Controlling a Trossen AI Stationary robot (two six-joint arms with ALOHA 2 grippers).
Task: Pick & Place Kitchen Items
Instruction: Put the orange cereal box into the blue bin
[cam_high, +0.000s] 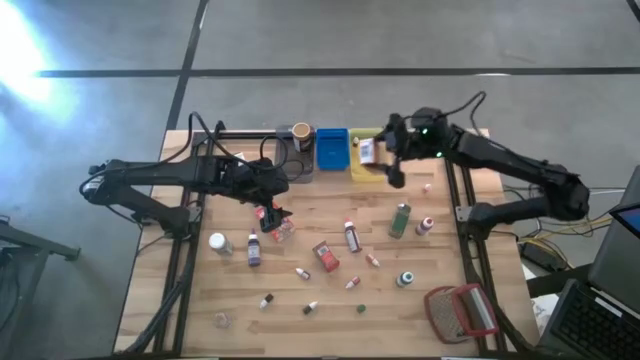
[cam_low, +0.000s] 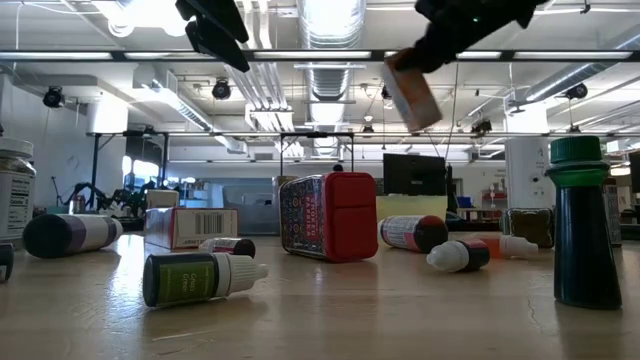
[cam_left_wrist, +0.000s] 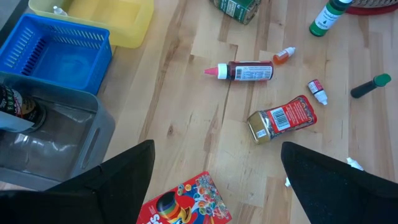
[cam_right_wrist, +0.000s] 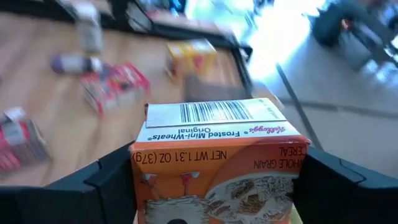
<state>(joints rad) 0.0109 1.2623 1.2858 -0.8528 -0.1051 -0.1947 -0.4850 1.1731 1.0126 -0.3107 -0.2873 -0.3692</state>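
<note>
The left gripper (cam_high: 272, 213) hangs wide open just above a red cereal box (cam_high: 281, 229) on the table, and the right gripper (cam_high: 380, 152) holds an orange Frosted Mini-Wheats box (cam_right_wrist: 217, 165) over the yellow bin (cam_high: 362, 172).

Orange cereal box (cam_right_wrist: 217, 165), held aloft
</note>
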